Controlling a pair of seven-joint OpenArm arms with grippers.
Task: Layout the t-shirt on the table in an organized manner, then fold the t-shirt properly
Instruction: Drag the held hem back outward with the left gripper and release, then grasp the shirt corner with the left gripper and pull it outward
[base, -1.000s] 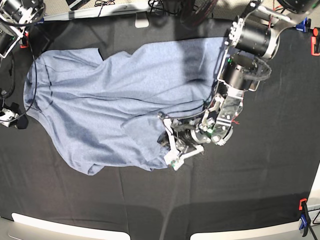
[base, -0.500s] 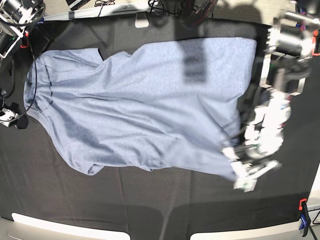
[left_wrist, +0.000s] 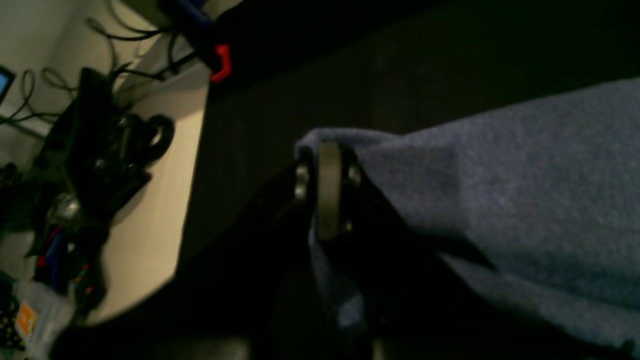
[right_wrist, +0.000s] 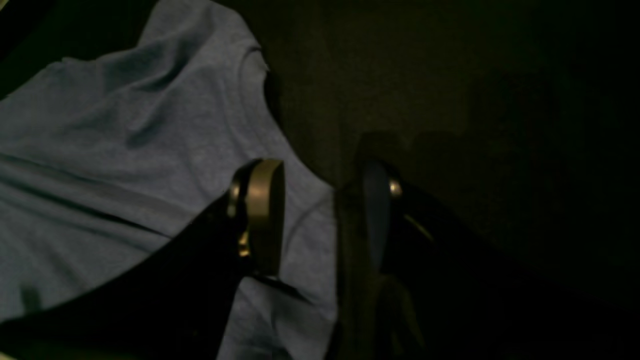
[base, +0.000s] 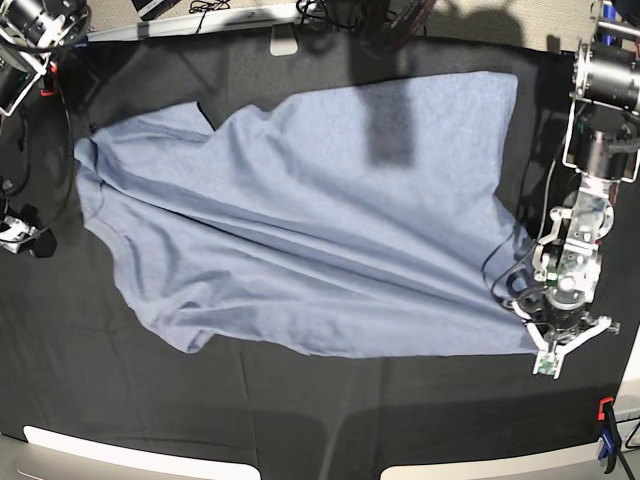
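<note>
Black cloth covers the wide table (base: 300, 400), which fills nearly the whole overhead view, with pale surfaces showing past its near and far edges. Spread across its middle lies the t-shirt (base: 300, 230), blue-grey and heathered, plain side up, stretched long from the far left toward the near right. Diagonal creases run through the fabric toward its near right corner, and a dark shadow patch falls on its upper middle. The collar end sits at the left, where a sleeve bunches a little.

On the right side of the overhead view, the left arm reaches down along the table's edge. Its left gripper (base: 545, 340) is clenched on the t-shirt's near right corner; the left wrist view shows fabric (left_wrist: 500, 190) pinched between the closed pads and draped off to one side, above the black cloth.

From the right wrist view, the right gripper (right_wrist: 320, 220) hangs released, its two fingers (right_wrist: 262, 210) standing apart with nothing between them, over the shirt's edge (right_wrist: 125, 150) where cloth meets bare black table.

A blue and orange clamp (base: 607, 430) grips the table's near right edge. Its tip (left_wrist: 222, 62) also shows in the left wrist view.
</note>
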